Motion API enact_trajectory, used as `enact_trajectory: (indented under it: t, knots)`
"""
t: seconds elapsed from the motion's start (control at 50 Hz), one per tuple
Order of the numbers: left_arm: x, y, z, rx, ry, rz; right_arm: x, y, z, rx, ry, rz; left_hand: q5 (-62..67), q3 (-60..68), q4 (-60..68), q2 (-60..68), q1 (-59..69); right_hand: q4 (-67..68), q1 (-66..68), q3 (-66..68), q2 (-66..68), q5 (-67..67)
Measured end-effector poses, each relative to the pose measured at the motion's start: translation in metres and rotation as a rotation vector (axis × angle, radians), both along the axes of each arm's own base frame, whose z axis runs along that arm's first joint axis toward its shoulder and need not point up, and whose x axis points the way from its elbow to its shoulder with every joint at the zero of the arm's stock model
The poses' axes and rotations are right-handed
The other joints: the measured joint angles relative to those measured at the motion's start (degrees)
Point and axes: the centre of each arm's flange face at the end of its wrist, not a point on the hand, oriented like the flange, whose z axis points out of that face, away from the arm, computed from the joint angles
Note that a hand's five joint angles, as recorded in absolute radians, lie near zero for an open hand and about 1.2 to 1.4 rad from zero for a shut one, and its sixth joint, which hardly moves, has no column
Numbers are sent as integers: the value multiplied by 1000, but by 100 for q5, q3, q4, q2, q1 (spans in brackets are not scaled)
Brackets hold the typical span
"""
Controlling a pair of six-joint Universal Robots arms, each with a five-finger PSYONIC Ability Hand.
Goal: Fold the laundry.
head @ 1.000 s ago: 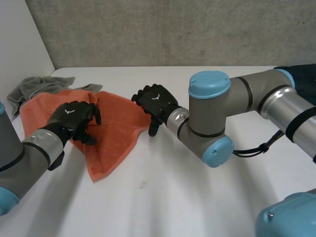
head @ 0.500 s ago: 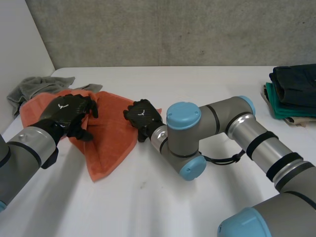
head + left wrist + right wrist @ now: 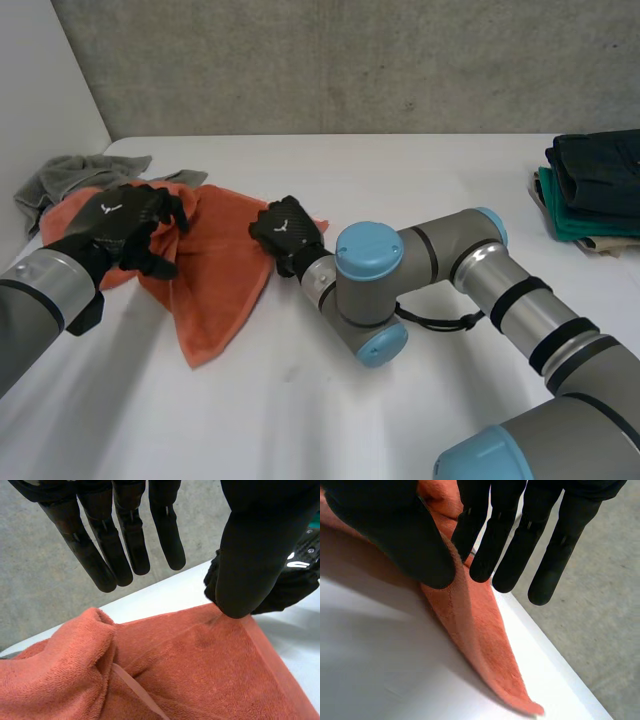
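Orange towel (image 3: 225, 270) lay rumpled on the table (image 3: 300, 400). On it, the left hand (image 3: 125, 225) had slid back onto the bunched left side, fingers straight and loose; the right hand (image 3: 287, 232) had come up to the right edge, grip unreadable, so folding seemed about to start.

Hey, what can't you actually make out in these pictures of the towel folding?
- Clothes stack: head view, cut off by the picture's edge, so its full extent is hidden.
- Grey cloth: head view, partly covered by the towel, so its shape is unclear.
- Right hand: head view, whether it grips the towel's edge is unclear. The hand itself covers the contact.
- Towel beneath the left hand: head view, hidden by that hand.
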Motion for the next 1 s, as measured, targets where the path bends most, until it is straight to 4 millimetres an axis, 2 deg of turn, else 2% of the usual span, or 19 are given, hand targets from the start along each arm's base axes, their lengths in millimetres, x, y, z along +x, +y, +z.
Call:
enact_trajectory:
  t: [0.12,0.24,0.3,0.32,0.34,0.38,0.48,0.54,0.6,0.62,0.66,0.68,0.7,0.72,0.76,0.8,0.9,0.98,1.0]
  knots:
    - [2,0,4,-11,3,6,-25,-13,14,87,17,-82,-30,-28,-29,-24,-72,0,0,0,0,0]
    - [0,5,13,-33,6,3,-91,-33,74,136,21,-167,-240,-249,-234,-237,-305,10,0,6,0,21]
    - [-1,7,17,-47,7,0,-122,-36,101,116,14,-192,-395,-401,-382,-385,-493,10,0,6,0,40]
    - [-1,8,20,-55,7,-1,-139,-37,114,100,12,-205,-498,-503,-486,-488,-601,10,0,6,0,41]
    - [-2,9,20,-57,7,-1,-143,-37,117,95,12,-210,-548,-549,-538,-525,-656,10,0,6,0,40]
    - [-2,10,24,-70,7,0,-170,-39,131,69,18,-239,-647,-629,-639,-620,-757,10,0,7,0,40]
    - [-4,12,29,-88,5,3,-214,-52,141,34,52,-317,-1010,-958,-1015,-961,-1080,10,0,7,0,40]
    - [-6,12,31,-96,2,1,-244,-73,133,34,102,-390,-1336,-1309,-1350,-1277,-1386,10,0,7,0,41]
    - [-10,11,29,-95,-4,-5,-266,-94,116,52,155,-449,-1608,-1568,-1625,-1557,-1665,-1287,-931,-1252,-1236,-1168]
    - [-11,11,29,-94,-6,-7,-271,-100,110,56,170,-468,-1697,-1670,-1691,-1641,-1730,-1483,-1181,-1518,-1499,-1366]
    - [-15,9,25,-86,-18,-10,-281,-116,97,68,202,-522,-1752,-1727,-1737,-1699,-1763,-3041,-2646,-2981,-2982,-2971]
    - [-15,9,25,-86,-18,-10,-281,-116,97,68,202,-522,-1752,-1727,-1737,-1699,-1763,-3041,-2646,-2981,-2982,-2971]
    - [-17,7,21,-80,-29,-10,-287,-124,91,75,217,-562,-1752,-1727,-1737,-1699,-1763,-3334,-2939,-3278,-3260,-3273]
    - [-19,5,18,-75,-42,-6,-291,-131,86,82,224,-603,-1834,-1775,-1797,-1768,-1809,-4301,-3871,-4250,-4222,-4250]
    - [-20,0,13,-71,-66,6,-295,-136,83,93,223,-656,-1921,-1866,-1887,-1864,-1914,-5231,-4808,-5177,-5113,-5069]
    - [-19,-9,8,-72,-102,29,-295,-138,86,105,204,-710,-2015,-1984,-1981,-1958,-1994,-5585,-5110,-5556,-5501,-5450]
    - [-14,-31,5,-97,-172,77,-288,-121,109,144,142,-751,-2018,-1992,-1990,-1971,-1994,-5642,-5110,-5569,-5515,-5452]
    - [-13,-48,6,-123,-211,78,-281,-94,124,211,124,-694,-1971,-1979,-1977,-1957,-1988,-5642,-5111,-5569,-5515,-5452]
    - [-14,-54,7,-130,-224,66,-276,-82,126,249,133,-653,-1902,-1973,-1970,-1938,-1972,-5642,-5110,-5569,-5515,-5452]
